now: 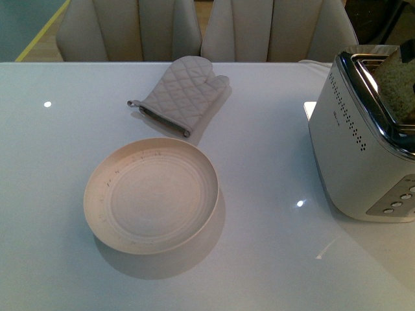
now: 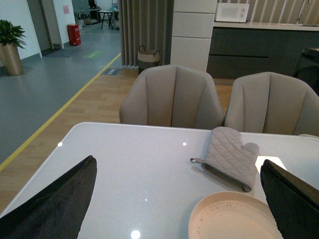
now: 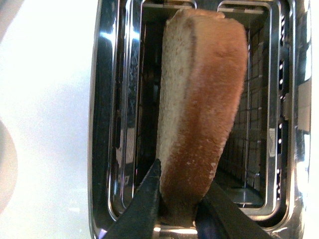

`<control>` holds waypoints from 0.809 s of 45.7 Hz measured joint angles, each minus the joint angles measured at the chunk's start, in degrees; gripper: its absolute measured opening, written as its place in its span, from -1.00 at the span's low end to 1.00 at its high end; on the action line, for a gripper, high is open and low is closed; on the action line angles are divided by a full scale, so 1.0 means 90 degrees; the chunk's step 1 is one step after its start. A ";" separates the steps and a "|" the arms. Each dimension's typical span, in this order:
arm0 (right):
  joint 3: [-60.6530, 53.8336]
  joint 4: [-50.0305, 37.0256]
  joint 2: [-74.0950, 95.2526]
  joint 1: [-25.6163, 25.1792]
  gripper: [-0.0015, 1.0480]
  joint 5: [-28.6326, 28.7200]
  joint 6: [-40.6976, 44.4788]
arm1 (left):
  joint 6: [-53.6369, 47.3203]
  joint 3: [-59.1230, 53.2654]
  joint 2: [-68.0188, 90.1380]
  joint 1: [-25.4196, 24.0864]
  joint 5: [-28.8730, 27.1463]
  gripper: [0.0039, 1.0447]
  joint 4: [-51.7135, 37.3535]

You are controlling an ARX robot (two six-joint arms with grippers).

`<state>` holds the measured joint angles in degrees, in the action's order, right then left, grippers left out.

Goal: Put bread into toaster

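Observation:
The silver-white toaster [image 1: 363, 149] stands at the table's right edge, its chrome top slots open. A slice of tan bread [image 1: 397, 83] with a brown crust stands over the top of the toaster. In the right wrist view my right gripper [image 3: 180, 199] is shut on the bread [image 3: 202, 99], its two dark fingers pinching the crust edge. The slice hangs right above the chrome slots [image 3: 249, 124], over the bar between them. My left gripper [image 2: 179, 199] is open and empty, above the table's near left part, far from the toaster.
A cream plate [image 1: 152, 193] lies empty in the middle of the white table [image 1: 272, 214]. A quilted grey oven mitt [image 1: 181, 92] lies behind it. Two beige chairs [image 1: 130, 29] stand along the far edge.

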<state>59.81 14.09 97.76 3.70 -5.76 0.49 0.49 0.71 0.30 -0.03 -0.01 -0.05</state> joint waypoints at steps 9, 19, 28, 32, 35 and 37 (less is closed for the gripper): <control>-0.0257 -0.0763 -0.0355 -0.0080 -0.17 0.0211 -0.0119 | 0.0000 0.0000 0.0000 0.0000 0.0000 0.87 0.0000; -0.0765 -0.1229 -0.1277 -0.0270 0.39 0.0240 -0.0318 | 0.0000 0.0000 0.0000 0.0000 0.0000 0.87 0.0000; -0.1545 -0.1843 -0.2528 -0.0396 0.86 -0.0143 -0.0432 | 0.0000 0.0000 0.0000 0.0000 0.0000 0.87 0.0000; -0.2052 -0.2093 -0.3296 -0.0374 0.83 -0.0461 -0.0440 | 0.0000 0.0000 0.0000 0.0000 0.0000 0.87 0.0000; -0.2735 -0.3016 -0.3883 -0.0396 0.71 -0.0083 -0.0333 | 0.0000 0.0000 0.0000 0.0000 0.0000 0.87 0.0000; -0.3475 -0.4345 -0.4284 -0.0403 0.52 0.0486 -0.0245 | 0.0000 0.0000 0.0000 0.0000 0.0000 0.87 0.0000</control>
<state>28.53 -25.02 59.20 0.08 -1.39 -1.72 0.49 0.71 0.30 -0.03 -0.01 -0.05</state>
